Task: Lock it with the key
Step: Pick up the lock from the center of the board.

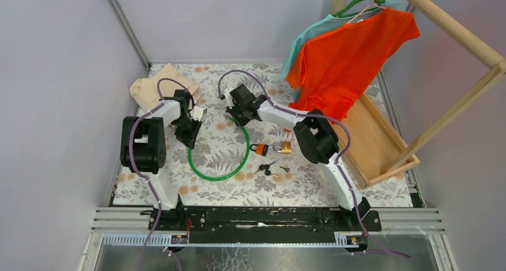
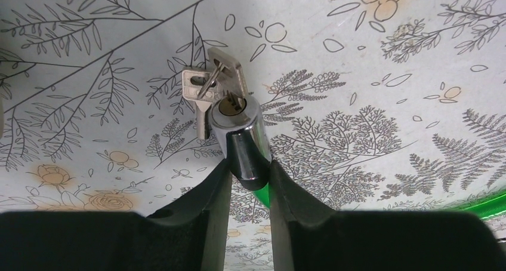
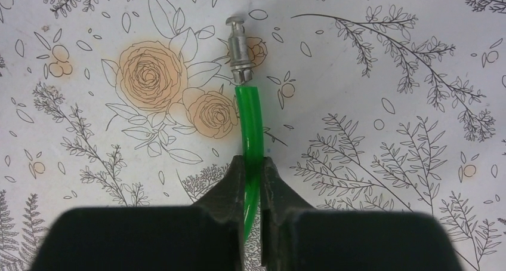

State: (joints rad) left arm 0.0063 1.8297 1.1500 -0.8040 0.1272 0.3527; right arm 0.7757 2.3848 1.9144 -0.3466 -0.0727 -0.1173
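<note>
While left end effector (image 2: 247,166) clamps the hard barrel (image 2: 235,113), right end effector (image 3: 253,163) pinches the likely springy cable (image 3: 250,116) near its pin (image 3: 240,44).

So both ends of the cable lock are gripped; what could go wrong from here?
The right gripper pinches the green cable behind its metal pin, so the bendy end may sag and miss the lock barrel. The left gripper holds that barrel by its thick body; a push could twist it loose. Both grippers are busy, so turning the keys likely means letting go.
</note>
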